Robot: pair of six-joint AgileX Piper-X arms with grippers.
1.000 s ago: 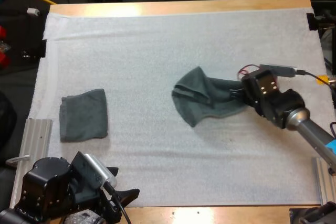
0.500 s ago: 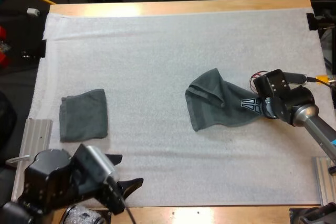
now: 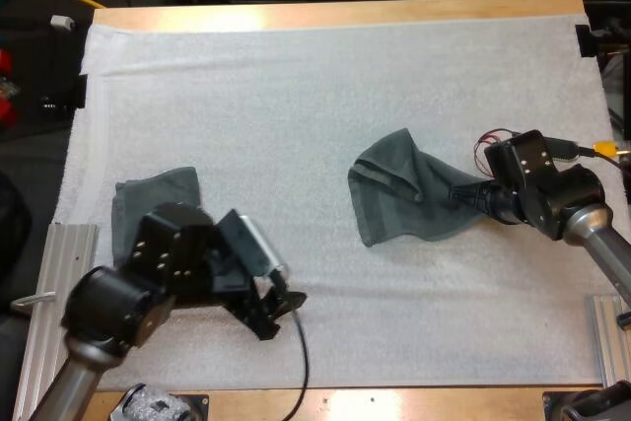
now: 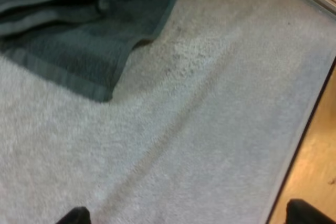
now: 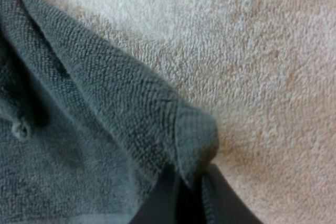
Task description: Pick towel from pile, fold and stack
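Observation:
A crumpled dark grey-green towel (image 3: 404, 199) lies on the white mat (image 3: 296, 96), right of the middle. My right gripper (image 3: 471, 196) is shut on its right corner, and the right wrist view has the black fingertips (image 5: 210, 198) pinching a fold of the towel (image 5: 79, 145). A folded towel (image 3: 148, 204) rests at the mat's left side, partly covered by my left arm. High over the mat's front, my left gripper (image 3: 281, 308) stands open with nothing in it. Its two fingertips (image 4: 73, 216) stand wide apart, with the crumpled towel's edge (image 4: 79, 24) ahead of them.
Metal rails flank the mat at the front left (image 3: 59, 273) and front right (image 3: 606, 327). Bare wooden table (image 3: 424, 401) runs along the mat's near edge, close to my left gripper. A red and black wire loops beside my right wrist.
My left arm has swung up from the lower left corner onto the mat, toward the middle. My right gripper dragged the crumpled towel to the right, then nearly stopped.

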